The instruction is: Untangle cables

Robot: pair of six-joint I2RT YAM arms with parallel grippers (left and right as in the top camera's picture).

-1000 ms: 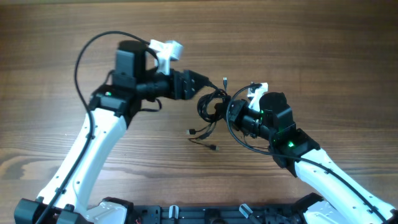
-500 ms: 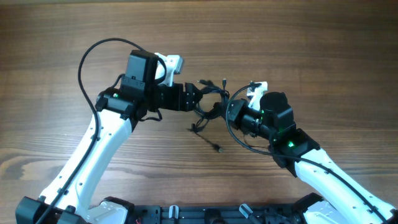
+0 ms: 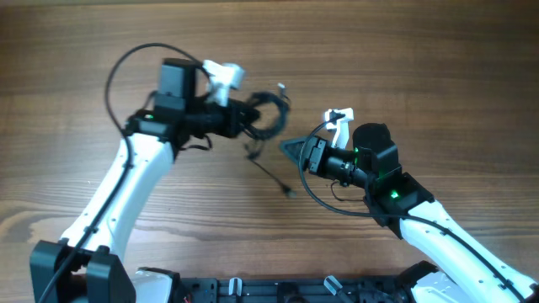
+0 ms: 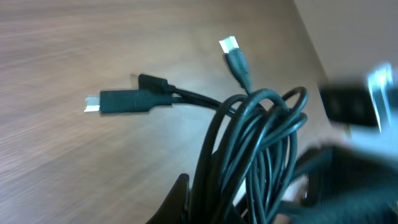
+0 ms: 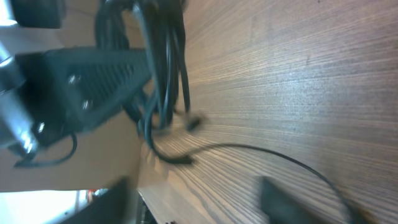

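As seen from overhead: left hand (image 3: 253, 123) pinches the cables (image 3: 269, 116), a tangled bundle near mid-bench (image 3: 438, 59); one strand (image 3: 268, 171) trails from it toward the near edge.
Right hand (image 3: 292, 150): just beside the bundle, not touching it.
Left wrist: hand pressed together on the bundle, which loops upward; silvery plug (image 4: 229, 45) and black plug (image 4: 121, 101) stick out over the wood.
Right wrist: blurred; fingers (image 5: 292, 193) spread, nothing between them, cables hanging ahead.
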